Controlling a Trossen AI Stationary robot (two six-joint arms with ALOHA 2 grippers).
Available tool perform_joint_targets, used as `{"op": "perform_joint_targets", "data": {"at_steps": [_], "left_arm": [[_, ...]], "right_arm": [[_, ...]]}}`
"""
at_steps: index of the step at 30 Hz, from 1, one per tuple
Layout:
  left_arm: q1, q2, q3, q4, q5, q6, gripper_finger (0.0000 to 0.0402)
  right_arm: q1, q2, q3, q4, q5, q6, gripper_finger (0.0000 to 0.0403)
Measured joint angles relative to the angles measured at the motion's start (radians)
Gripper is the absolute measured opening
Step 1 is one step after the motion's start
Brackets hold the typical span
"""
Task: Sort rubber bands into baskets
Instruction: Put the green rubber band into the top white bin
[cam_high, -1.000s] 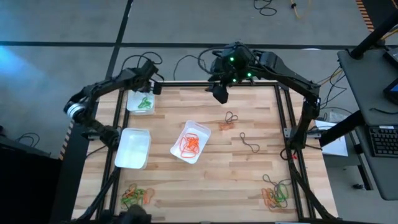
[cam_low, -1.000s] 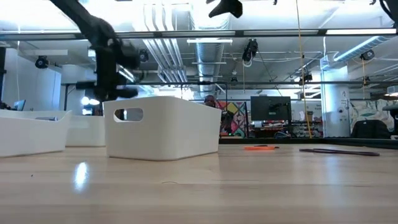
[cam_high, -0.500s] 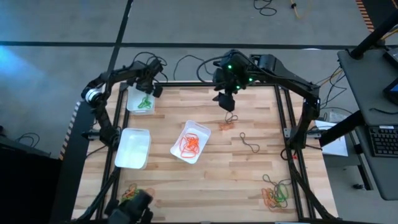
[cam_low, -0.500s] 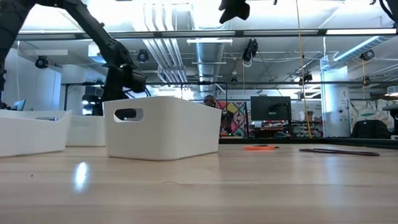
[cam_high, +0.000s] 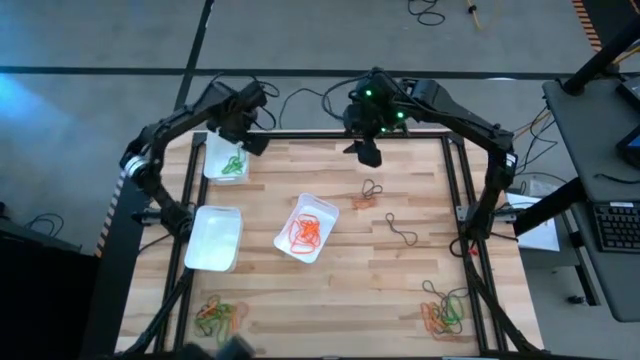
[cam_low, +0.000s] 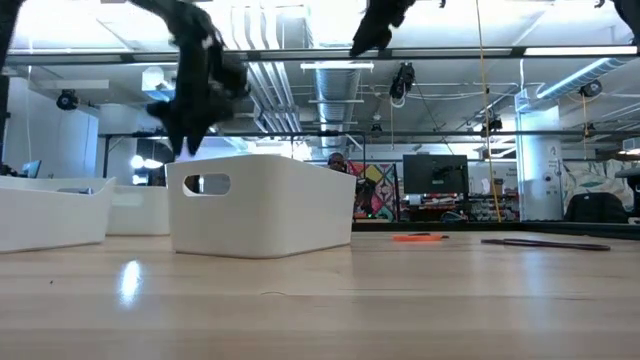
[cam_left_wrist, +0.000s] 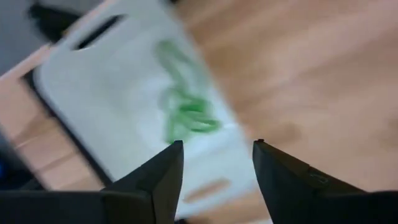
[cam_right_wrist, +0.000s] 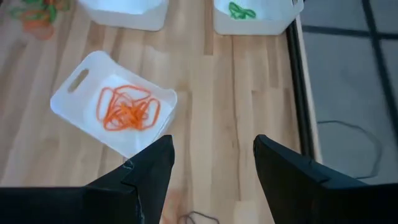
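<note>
**Operator:** Checking orientation first: which way do the three shallow white translucent plastic trays run?

**Inspector:** In the high view, the tray holding green rubber bands (cam_high: 232, 165), here called the green tray (cam_high: 215, 160), sits at the table's far left corner with its long axis running front to back. The empty tray (cam_high: 214, 238) lies nearer the front on the left side, long axis also roughly front to back. The tray with orange rubber bands (cam_high: 305, 231), the orange tray (cam_high: 322, 210), sits mid-table, turned diagonally.

**Operator:** Appearance of the loose bands?

**Inspector:** Thin elastic loops. A mixed orange and green heap (cam_high: 218, 314) lies at the front left, another mixed heap (cam_high: 444, 312) at the front right. Two dark loops (cam_high: 401, 231) and one orange loop (cam_high: 361, 202) lie right of the orange tray.

**Operator:** Gripper state?

**Inspector:** The left gripper (cam_left_wrist: 214, 165) hovers above the green tray, fingers parted, holding nothing. The right gripper (cam_right_wrist: 211, 158) hangs over the table's far edge near centre, fingers apart, also empty.

**Operator:** What does one view add over another?

**Inspector:** The low view shows the tray walls upright and a handle slot (cam_low: 207, 184) in the nearest one. The right wrist view shows the orange tray's handle slot (cam_right_wrist: 77, 79) and the tangled orange loops clearly.
</note>
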Motion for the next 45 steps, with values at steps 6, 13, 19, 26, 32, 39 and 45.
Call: {"op": "perform_joint_targets", "data": {"at_steps": [6,13,19,26,32,39,45], "left_arm": [[-0.287,-0.194,-0.08,0.024,0.08,-0.059,0.018],[-0.764,-0.418,-0.295,0.058,0.085,-0.239,0.018],[-1.253,-0.533,-0.498,0.264,0.099,-0.603,0.0178],[-1.645,-0.432,-0.566,0.452,0.052,-0.946,0.0161],[-1.799,-0.287,-0.569,0.555,0.138,-1.094,0.0153],[-1.831,-0.142,-0.562,0.598,0.224,-1.194,0.0153],[-1.831,-0.045,-0.562,0.612,0.318,-1.209,0.0153]], "right_arm": [[-0.003,0.001,-0.095,0.071,0.08,0.187,0.0215],[0.122,0.006,-0.129,0.133,0.151,0.366,0.0215],[0.258,0.006,-0.073,0.218,0.206,0.555,0.0215],[0.433,0.006,-0.057,0.233,0.29,0.757,0.0215],[0.588,0.015,-0.061,0.236,0.324,0.896,0.0215],[0.671,0.023,-0.063,0.286,0.449,0.971,0.0215],[0.673,0.023,-0.063,0.297,0.467,1.036,0.0215]]}}
